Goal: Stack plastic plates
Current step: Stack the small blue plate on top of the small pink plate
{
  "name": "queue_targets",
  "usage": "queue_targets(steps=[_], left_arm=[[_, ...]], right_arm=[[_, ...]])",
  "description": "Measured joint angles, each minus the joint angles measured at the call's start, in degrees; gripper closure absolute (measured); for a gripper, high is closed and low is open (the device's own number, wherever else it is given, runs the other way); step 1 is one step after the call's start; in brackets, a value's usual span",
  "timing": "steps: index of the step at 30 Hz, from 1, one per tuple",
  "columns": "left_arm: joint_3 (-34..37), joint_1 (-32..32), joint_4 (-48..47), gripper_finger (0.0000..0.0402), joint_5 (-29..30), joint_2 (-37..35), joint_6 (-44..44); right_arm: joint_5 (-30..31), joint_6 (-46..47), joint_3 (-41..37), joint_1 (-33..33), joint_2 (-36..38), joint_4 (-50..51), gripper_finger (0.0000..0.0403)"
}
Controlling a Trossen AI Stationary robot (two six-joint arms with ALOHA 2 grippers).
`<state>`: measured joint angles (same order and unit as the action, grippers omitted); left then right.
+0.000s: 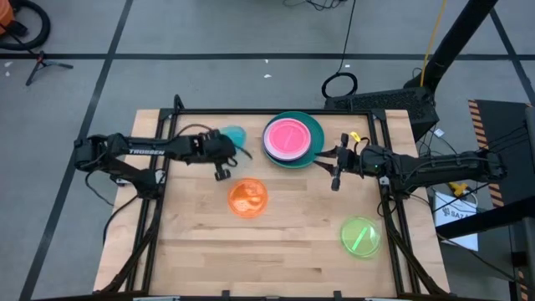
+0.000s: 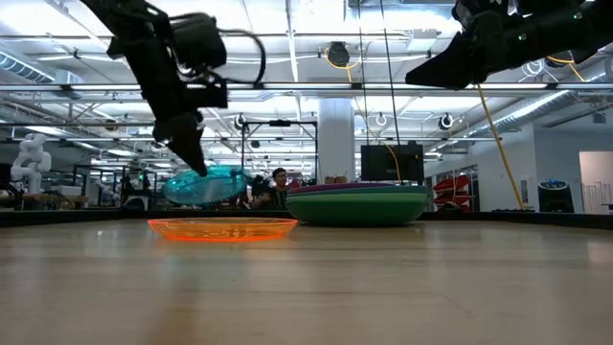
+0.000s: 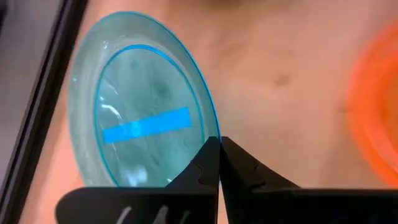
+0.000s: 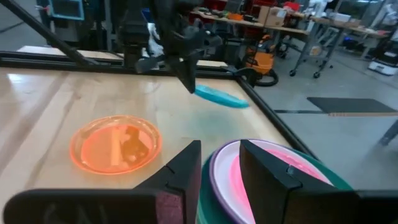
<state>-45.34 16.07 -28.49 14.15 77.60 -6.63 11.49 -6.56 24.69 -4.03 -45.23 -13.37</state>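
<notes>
Blue small plate (image 3: pixel 140 124) is pinched at its rim by my left gripper (image 3: pixel 217 163), fingers pressed together on the edge. In the low view that plate (image 2: pixel 206 184) hangs tilted, clear of the counter (image 1: pixel 276 242), just above and behind the orange plate (image 2: pixel 222 228). From the high view the left gripper (image 1: pixel 222 156) sits at the far left part of the counter with the blue plate (image 1: pixel 233 134) poking out beyond it, toward the far edge. Orange plate (image 1: pixel 247 197) lies flat near the counter's middle, just in front of that gripper. Stack (image 1: pixel 294 139) sits at far centre: pink plate (image 1: pixel 287 136) on top, a purple rim under it, then dark green and teal large plates at the base; low view shows the stack (image 2: pixel 358 202) resting flat. Lime plate (image 1: pixel 361 237) is alone at the near right, well apart from everything else. Right gripper (image 1: pixel 337 165) hovers just beside the stack's right side, fingers (image 4: pixel 180 174) spread, holding nothing; its wrist view looks over the pink plate (image 4: pixel 264 177) toward the orange one (image 4: pixel 115 144). A person shows in the room behind, past the counter, in the low view.
</notes>
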Motion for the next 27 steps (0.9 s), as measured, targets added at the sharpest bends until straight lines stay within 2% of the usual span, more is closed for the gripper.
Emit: queue_targets(steps=[6, 11, 19, 23, 27], left_arm=[[-1.4, -10.2, 4.7, 0.04, 0.0, 0.0, -5.2], [-7.4, -14.2, 4.8, 0.04, -0.1, 0.0, -5.9], [-14.8, -12.2, 9.0, 0.04, -1.3, 4.7, -12.7], [-18.3, -10.3, 13.4, 0.04, -4.5, 9.8, -15.4], [-23.9, -8.5, 12.8, 0.04, -5.4, 16.1, -16.9]], right_arm=[[-1.4, 1.8, 0.0, 0.3, 0.0, 0.2, 0.03], [-1.5, 3.6, 0.0, 1.9, 0.0, 1.2, 0.03], [-1.3, 4.6, 0.0, 4.8, 0.0, 2.5, 0.03], [-1.3, 5.8, 0.0, 5.4, 0.0, 2.7, 0.03], [-1.2, 7.7, 0.0, 6.4, 0.0, 4.7, 0.03]])
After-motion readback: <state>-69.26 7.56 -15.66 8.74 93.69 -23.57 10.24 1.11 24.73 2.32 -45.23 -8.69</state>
